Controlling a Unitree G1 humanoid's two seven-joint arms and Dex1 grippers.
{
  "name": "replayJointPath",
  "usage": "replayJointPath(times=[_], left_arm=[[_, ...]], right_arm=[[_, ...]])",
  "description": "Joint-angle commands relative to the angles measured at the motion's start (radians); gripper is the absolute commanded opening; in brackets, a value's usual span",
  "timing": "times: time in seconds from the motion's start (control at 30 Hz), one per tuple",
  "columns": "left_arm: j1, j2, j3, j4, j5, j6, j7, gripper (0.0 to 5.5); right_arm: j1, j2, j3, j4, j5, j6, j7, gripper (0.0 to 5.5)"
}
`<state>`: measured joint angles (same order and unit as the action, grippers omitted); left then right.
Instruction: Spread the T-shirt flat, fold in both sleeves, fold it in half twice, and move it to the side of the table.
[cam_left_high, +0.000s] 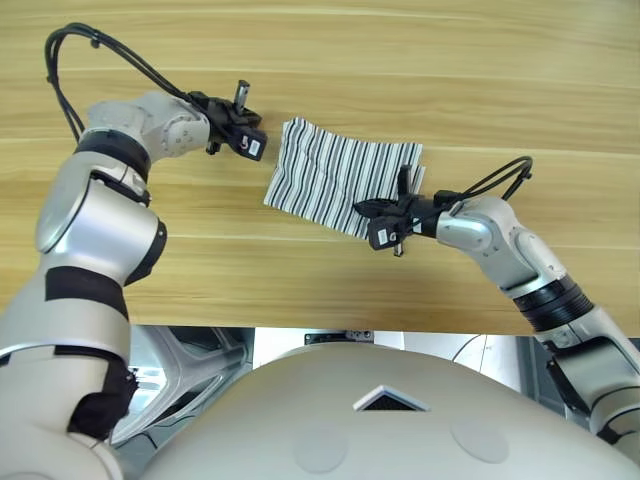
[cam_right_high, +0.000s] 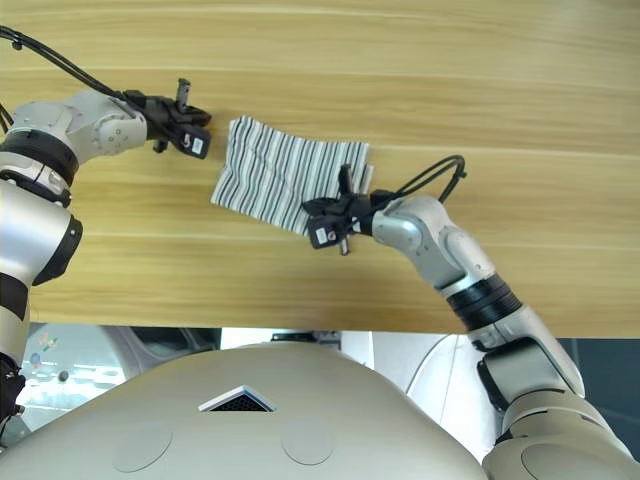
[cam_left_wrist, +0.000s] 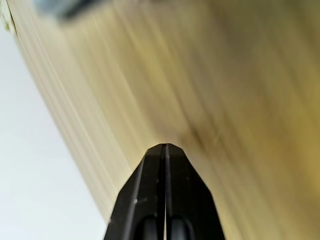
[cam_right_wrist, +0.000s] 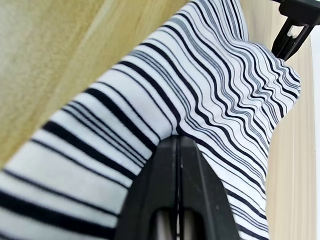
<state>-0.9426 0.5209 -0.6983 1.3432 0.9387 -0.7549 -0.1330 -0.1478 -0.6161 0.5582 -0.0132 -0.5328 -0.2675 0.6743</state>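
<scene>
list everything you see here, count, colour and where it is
table: one, light wood, under everything
T-shirt: one, black and white stripes, folded into a small rectangle, mid table between the two pincers
left pincer: one, black, shut and empty, over bare wood just off the T-shirt's left edge
right pincer: one, black, shut at the T-shirt's near right corner, seemingly pinching the cloth
</scene>
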Motion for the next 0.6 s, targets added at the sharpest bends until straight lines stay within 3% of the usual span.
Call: replayJointPath(times=[0.03, 0.13, 0.2, 0.33, 0.47, 0.6], left_arm=[[-0.014, 0.007, 0.089, 0.002, -0.109, -0.020, 0.021, 0.00], [0.008, -0.015, 0.338, -0.018, -0.414, -0.126, -0.067, 0.00], [0.041, -0.032, 0.497, -0.040, -0.637, -0.172, -0.211, 0.00], [0.138, -0.102, 0.784, -0.135, -1.091, -0.091, -0.600, 0.00], [0.229, -0.158, 0.954, -0.209, -1.346, 0.051, -0.808, 0.00], [0.271, -0.203, 1.069, -0.212, -1.476, 0.197, -0.857, 0.00]], right_arm=[[0.086, -0.029, 0.036, 0.046, -0.015, 0.032, 0.052, 0.03], [0.075, -0.041, -0.048, -0.028, 0.056, 0.052, 0.043, 0.03], [0.056, -0.052, -0.121, -0.082, 0.111, 0.063, 0.035, 0.03], [-0.016, -0.046, -0.259, -0.188, 0.232, 0.099, 0.036, 0.03], [-0.077, -0.025, -0.279, -0.195, 0.256, 0.110, 0.043, 0.03], [-0.121, 0.041, -0.195, -0.149, 0.245, 0.106, 0.072, 0.03]])
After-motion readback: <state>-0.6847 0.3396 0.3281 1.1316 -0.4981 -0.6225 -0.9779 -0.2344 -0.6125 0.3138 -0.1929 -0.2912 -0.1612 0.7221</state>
